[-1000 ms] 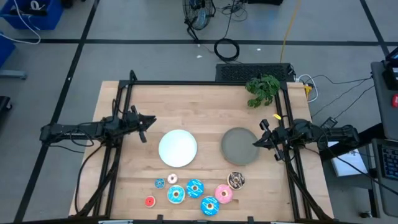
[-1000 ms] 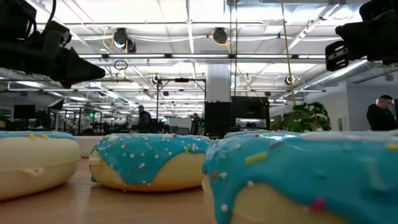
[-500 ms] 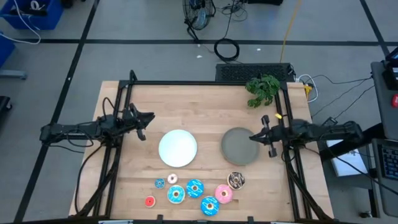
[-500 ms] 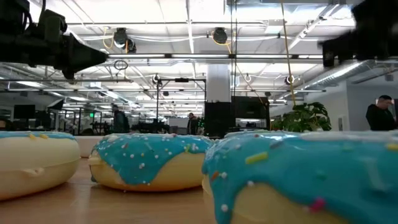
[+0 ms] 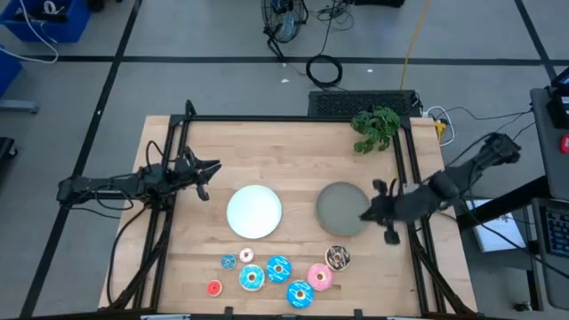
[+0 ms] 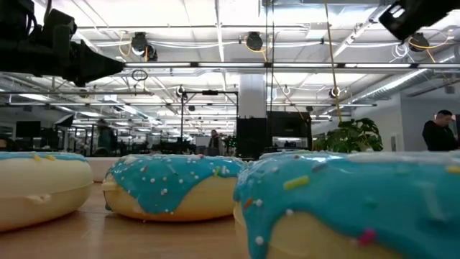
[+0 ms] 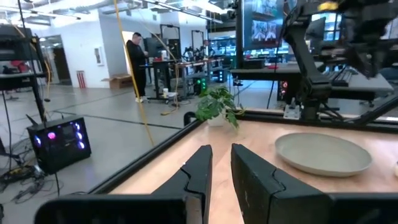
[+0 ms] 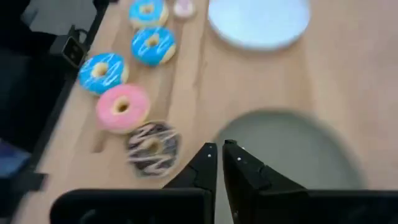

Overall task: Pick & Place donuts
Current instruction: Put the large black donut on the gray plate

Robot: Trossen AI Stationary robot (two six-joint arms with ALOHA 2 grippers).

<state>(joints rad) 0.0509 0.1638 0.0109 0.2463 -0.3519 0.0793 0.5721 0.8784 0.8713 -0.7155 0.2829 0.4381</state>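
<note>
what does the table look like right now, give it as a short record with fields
surface: wooden table
donuts: eight in a cluster near the front edge, none on a plate; blue ones, two pink ones, a brown one, a small red one
white plate: mid-table, bare
grey plate: to its right, bare
left gripper: above the table's left side, holds nothing
right gripper: over the grey plate's right edge, nearly closed, holds nothing
other: green plant at the far right corner

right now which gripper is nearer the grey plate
Right. The right gripper hangs at the grey plate's right edge, fingers nearly together. The left gripper waits well across the table, beyond the white plate.
</note>
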